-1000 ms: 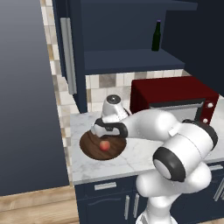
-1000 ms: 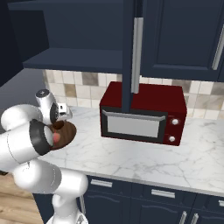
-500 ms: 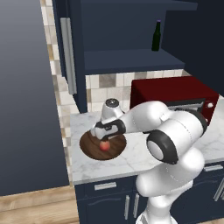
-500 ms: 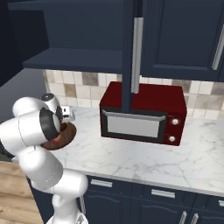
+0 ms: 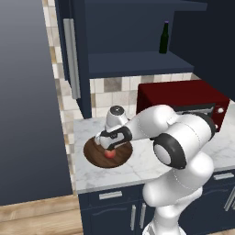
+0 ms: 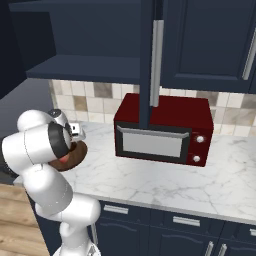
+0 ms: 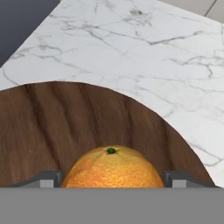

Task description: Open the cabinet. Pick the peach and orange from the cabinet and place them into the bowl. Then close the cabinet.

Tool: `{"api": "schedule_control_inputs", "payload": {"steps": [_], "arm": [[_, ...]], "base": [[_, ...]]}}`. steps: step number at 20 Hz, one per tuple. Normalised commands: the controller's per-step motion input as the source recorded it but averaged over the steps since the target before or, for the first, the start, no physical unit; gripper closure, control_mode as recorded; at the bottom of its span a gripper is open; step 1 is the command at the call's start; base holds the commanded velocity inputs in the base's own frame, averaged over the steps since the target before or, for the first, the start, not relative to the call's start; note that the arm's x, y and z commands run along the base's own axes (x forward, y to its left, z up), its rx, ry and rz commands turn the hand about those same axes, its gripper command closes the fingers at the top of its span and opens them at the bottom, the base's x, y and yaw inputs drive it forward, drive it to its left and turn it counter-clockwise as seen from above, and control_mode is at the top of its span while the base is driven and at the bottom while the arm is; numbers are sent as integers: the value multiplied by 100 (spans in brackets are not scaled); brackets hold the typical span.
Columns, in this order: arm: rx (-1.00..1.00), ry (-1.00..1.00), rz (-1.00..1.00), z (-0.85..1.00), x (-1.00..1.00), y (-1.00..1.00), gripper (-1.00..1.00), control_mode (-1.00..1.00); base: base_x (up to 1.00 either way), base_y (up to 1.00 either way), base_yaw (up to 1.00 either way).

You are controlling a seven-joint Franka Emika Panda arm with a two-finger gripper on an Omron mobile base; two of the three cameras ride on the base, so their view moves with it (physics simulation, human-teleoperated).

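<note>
The cabinet [image 5: 73,59] stands open, and its door [image 6: 147,60] hangs edge-on over the counter. The brown wooden bowl [image 5: 94,156] sits on the counter's left end, with the orange [image 5: 109,154] inside it. My gripper [image 5: 110,143] hangs just over the bowl, above the orange. In the hand view the orange [image 7: 111,170] fills the space between the two finger tips, which stand open, so the gripper [image 7: 112,177] is not shut on it. Beneath it lies the grained bowl [image 7: 65,122]. From the right, the bowl [image 6: 75,155] shows behind my arm.
A dark red microwave [image 5: 183,98] [image 6: 160,132] stands right of the bowl. A green bottle [image 5: 164,39] is on the open cabinet's shelf. A tall dark panel [image 5: 27,114] bounds the counter's left end. Bare marble counter [image 6: 150,180] lies in front of the microwave.
The hand has come down closer to the orange in the bowl, and the elbow has swung forward. The orange and bowl have not moved.
</note>
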Motion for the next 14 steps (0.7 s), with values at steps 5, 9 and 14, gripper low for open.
{"api": "schedule_control_inputs", "payload": {"steps": [5,9,14], "arm": [[0,0,0,-2,0,1,-100,-100],[0,0,0,9,0,0,-100,-100],[0,-1,0,28,-2,0,-100,-100]], "base": [[0,0,0],[0,0,0],[0,0,0]]}}
